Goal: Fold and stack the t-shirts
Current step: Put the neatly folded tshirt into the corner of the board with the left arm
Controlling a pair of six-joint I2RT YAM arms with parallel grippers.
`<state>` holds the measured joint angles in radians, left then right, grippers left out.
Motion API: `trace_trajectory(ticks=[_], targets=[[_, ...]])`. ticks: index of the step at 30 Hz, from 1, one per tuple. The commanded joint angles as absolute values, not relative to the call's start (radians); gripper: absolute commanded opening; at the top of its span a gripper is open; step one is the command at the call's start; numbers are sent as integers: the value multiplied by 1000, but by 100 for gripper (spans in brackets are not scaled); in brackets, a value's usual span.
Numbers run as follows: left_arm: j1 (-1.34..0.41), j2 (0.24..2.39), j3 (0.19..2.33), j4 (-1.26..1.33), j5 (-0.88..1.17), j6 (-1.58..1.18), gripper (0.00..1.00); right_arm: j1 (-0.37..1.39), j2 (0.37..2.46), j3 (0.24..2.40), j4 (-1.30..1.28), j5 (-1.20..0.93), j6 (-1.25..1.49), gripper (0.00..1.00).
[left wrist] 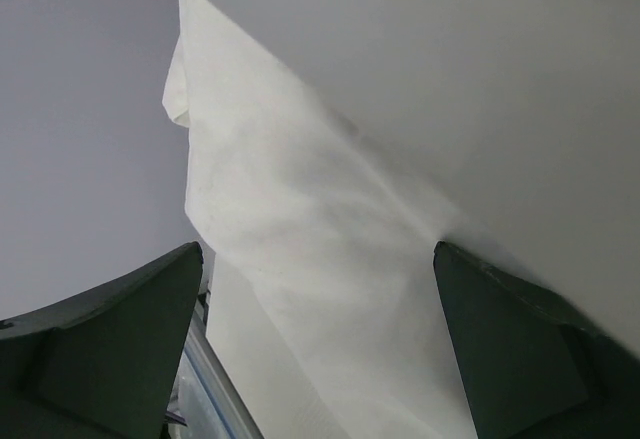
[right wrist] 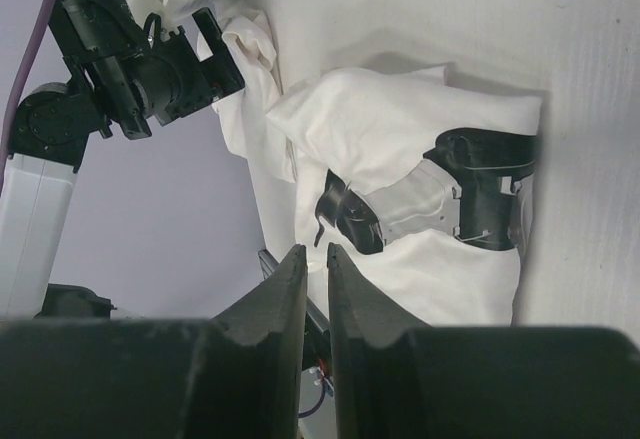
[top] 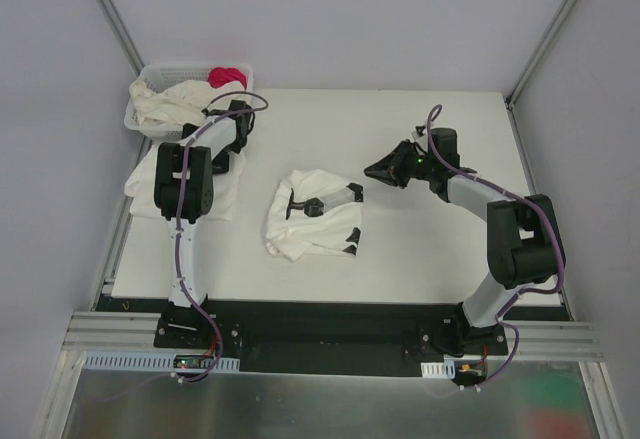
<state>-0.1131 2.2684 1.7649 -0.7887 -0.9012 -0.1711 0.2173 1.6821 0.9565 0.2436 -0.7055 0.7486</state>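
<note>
Table: holds two shirts lying apart; no stack is visible anywhere.
Centre shirt: mid-table, white with a black print, bunched into a rough lump. In the right wrist view its edges are uneven and rounded. Judged not a finished fold.
Left shirt: spread at the table's left edge beneath the left arm. It is partly hidden, so its fold state cannot be confirmed. The cloth under the left wrist camera appears to be this shirt, reaching the table edge.
Basket: far left corner, with cream basket shirts heaped in it and spilling over the rim; a red cloth is beside them.
Left gripper: near the basket, above the left shirt. Fingers are spread wide and hold nothing.
Right gripper: raised just right of the centre shirt, clear of it. Fingers are nearly pressed together with nothing between them.
Done: at most a rough gather of the centre shirt.
Left: neat folds on both table shirts, unloading and folding those in the basket, then all the stacking.
Assessment: early stage; most of the work is outstanding.
</note>
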Motion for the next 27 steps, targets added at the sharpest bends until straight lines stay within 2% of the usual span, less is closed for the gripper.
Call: trace_trajectory(ticks=[1,9,27], targets=[[-225,2316,1773,-858,-854,-135,99,207,1631,971,278,-735,758,17],[-389,2353,1859,-925,-832,-157,99,204,1603,945,290,-739,756,17],[-661,2525,2259,-1103,-741,-134,99,187,1514,917,293,-741,759,17]])
